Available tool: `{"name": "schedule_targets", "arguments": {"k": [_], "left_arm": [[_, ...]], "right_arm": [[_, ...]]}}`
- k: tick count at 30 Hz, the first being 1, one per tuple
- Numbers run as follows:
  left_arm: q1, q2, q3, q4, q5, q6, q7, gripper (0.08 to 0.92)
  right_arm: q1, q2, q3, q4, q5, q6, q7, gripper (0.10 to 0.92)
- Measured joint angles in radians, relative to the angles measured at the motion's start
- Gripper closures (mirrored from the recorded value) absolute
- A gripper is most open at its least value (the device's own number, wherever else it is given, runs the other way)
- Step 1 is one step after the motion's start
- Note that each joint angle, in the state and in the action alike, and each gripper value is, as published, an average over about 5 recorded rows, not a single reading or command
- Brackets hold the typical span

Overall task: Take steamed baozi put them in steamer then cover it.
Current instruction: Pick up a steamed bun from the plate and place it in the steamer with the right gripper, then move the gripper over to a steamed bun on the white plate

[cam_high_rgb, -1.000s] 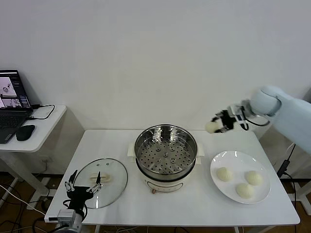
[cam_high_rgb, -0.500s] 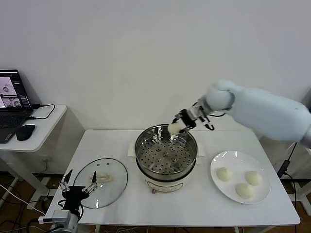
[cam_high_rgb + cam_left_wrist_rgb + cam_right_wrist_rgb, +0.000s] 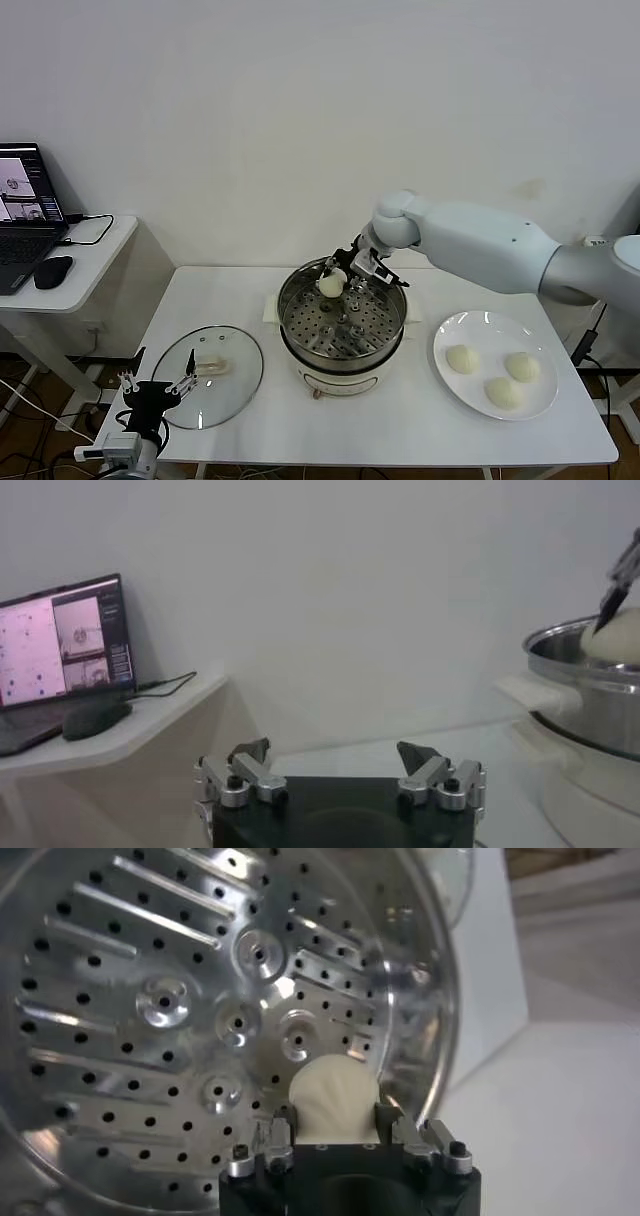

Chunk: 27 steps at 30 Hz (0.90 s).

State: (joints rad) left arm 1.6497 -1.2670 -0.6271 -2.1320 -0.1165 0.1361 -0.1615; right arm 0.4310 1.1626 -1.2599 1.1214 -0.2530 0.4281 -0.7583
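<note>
My right gripper is shut on a cream-white baozi and holds it over the back part of the tray in the shiny steel steamer. In the right wrist view the baozi sits between the fingers, above the perforated tray. Three more baozi lie on the white plate at the right. The glass cover lies flat on the table at the left, handle up. My left gripper is open and empty at the table's front left edge, beside the cover.
A side desk at the far left holds a laptop and a mouse. In the left wrist view the steamer stands at the right and the laptop at the left.
My right arm has carried the baozi leftward from near the plate to above the back part of the steamer's tray and lowered it. The left gripper has drifted slightly up and left.
</note>
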Motion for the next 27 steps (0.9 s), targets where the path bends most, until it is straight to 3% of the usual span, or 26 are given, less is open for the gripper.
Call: {"name": "schedule_targets", "arguments": {"k": [5,14,18,27], "left_arm": [[-0.001,-0.001,0.000,-0.001,-0.001,0.000,0.000,0.177],[-0.001,-0.004,-0.001,-0.003,-0.002,0.000,-0.001,0.177],[0.000,-0.002,-0.004,-0.006,-0.004,0.003,-0.001,0.177],[0.005,0.009,-0.008,-0.024,-0.010,0.017,-0.001,0.177]], "right_arm": [[-0.011,0.015,-0.001,-0.026,-0.065,0.041,0.012,0.488],[-0.001,0.011,-0.004,-0.033,-0.091,0.067,0.012,0.267],[0.034,-0.021,-0.013,0.015,-0.005,0.012,-0.028,0.209],[0.140,-0.203,-0.003,0.239,0.314,-0.319,-0.119,0.202]]}}
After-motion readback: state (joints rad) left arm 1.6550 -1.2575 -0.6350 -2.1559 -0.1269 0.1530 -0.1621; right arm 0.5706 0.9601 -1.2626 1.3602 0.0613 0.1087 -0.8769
